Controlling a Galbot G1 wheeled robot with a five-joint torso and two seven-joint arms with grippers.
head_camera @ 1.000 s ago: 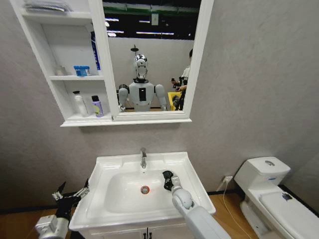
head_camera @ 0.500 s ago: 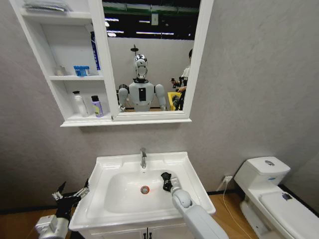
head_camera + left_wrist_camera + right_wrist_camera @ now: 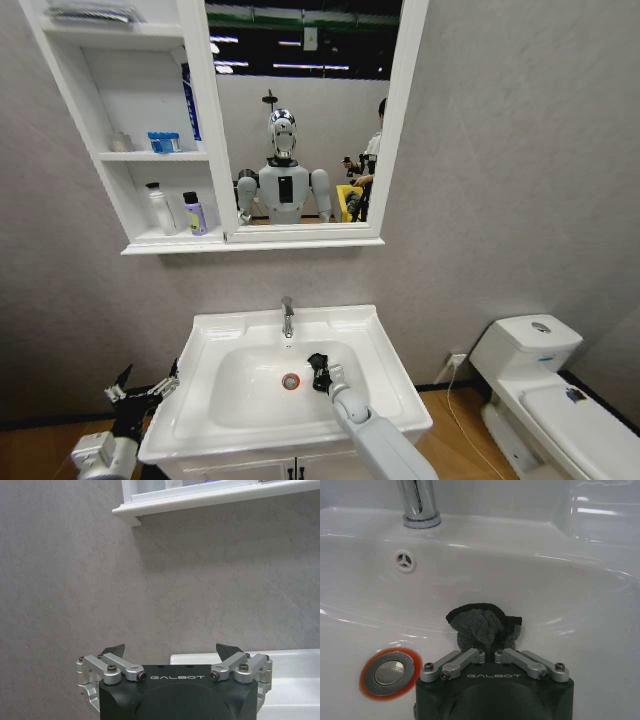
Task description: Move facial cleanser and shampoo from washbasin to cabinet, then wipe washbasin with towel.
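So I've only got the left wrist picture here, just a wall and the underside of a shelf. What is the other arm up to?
Observer: The right pincer is shut on the black towel, pressing it into the washbasin bowl.
Operator: Whereabouts in the bowl?
Observer: Just beside the red-ringed drain, below the chrome tap.
Operator: And those bottles?
Observer: A white bottle and a purple bottle stand on the cabinet's lowest shelf.
Operator: And my arm?
Observer: The left pincer hangs open, left of the basin.

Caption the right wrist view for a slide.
Right gripper presses the black towel against the washbasin bowl beside the drain.
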